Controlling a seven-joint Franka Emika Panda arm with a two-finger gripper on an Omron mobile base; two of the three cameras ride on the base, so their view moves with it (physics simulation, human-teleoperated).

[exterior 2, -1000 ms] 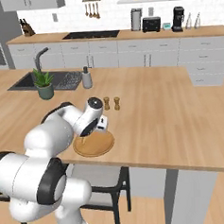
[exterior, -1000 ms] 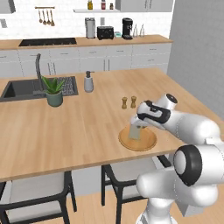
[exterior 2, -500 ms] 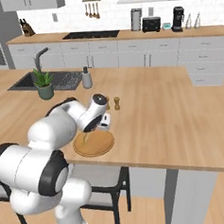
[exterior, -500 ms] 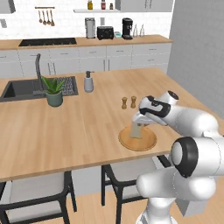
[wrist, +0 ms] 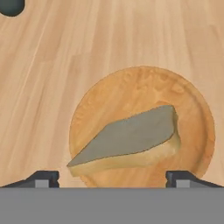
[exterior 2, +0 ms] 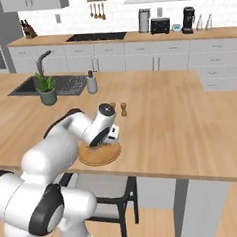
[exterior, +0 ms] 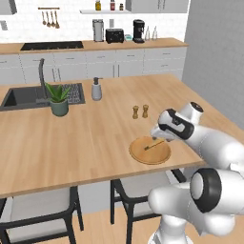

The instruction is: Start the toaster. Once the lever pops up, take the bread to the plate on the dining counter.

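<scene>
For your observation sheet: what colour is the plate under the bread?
Tan wood colour, the plate; clearest in the hand view.

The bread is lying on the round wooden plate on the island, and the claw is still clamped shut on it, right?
Not quite. The bread does lie on the plate on the island, but the claw is open: the hand view shows its two tips spread wide apart, the slice lying free between them.

The bread (wrist: 131, 140), a thin tan slice with a grey-brown face, lies tilted on the plate (wrist: 140, 85), one corner reaching its rim. The round wooden plate sits near the front edge of the dining counter (exterior: 95, 138). The black toaster (exterior: 114, 35) stands on the far worktop, well apart from the plate.
</scene>
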